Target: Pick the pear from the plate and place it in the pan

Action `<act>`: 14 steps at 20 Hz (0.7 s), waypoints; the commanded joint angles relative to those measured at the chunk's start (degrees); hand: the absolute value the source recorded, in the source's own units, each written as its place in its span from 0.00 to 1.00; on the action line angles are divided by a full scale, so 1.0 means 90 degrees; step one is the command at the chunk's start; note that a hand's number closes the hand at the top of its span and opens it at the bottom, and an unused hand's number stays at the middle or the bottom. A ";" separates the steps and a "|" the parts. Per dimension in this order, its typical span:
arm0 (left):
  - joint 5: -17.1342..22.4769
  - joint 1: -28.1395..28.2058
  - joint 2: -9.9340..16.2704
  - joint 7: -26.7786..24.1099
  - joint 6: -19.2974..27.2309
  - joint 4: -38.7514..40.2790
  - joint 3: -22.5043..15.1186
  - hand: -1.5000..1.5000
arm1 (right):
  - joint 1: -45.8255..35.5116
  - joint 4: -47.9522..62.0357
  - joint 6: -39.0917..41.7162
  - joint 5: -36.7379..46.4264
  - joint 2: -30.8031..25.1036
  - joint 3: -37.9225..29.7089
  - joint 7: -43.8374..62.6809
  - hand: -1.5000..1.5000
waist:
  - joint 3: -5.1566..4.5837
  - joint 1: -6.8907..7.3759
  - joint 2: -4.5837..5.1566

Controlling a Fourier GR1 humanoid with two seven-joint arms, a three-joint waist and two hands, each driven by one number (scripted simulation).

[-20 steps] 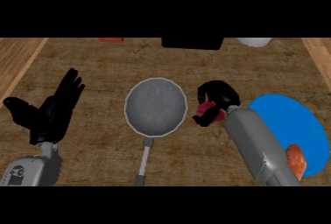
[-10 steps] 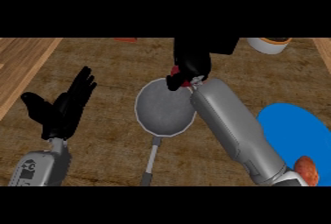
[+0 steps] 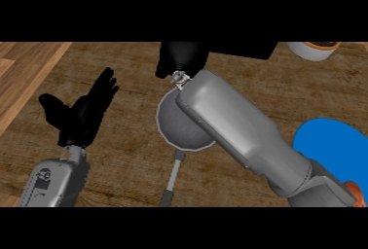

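Right hand (image 3: 181, 58), fingers curled, contents not discernible, hangs past the far rim of the round grey metal pan (image 3: 179, 132). The pear is not visible. Left hand (image 3: 81, 111) open, resting at left. Blue round plate (image 3: 338, 146) near right on the wooden desk (image 3: 122, 160).

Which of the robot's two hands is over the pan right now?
The right hand, reaching across the pan's far rim. The left hand rests open, fingers up, left of the pan over bare counter.
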 commanded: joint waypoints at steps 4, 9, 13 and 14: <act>-0.0084 0.0051 -0.0003 -0.0133 0.0113 -0.0030 0.0068 0.50 | -0.0298 -0.0271 -0.0284 -0.0509 0.0018 0.0957 0.2247 1.00 | 0.0024 -0.0187 0.0076; -0.0045 0.0026 0.0081 -0.0211 0.0173 0.0143 0.0314 0.50 | -0.0091 -0.0580 -0.0640 -0.0595 0.0017 0.1401 0.2671 1.00 | 0.0036 -0.0589 0.0076; 0.0014 0.0005 0.0213 -0.0097 0.0211 0.0221 0.0537 0.50 | 0.0260 -0.0836 -0.1008 -0.0495 0.0016 0.1611 0.2700 1.00 | 0.0045 -0.0828 0.0075; 0.0038 0.0228 0.0247 -0.0122 0.0170 -0.0051 0.0520 0.50 | 0.0403 -0.0767 -0.1191 -0.0445 0.0016 0.1598 0.2690 1.00 | 0.0048 -0.0782 0.0064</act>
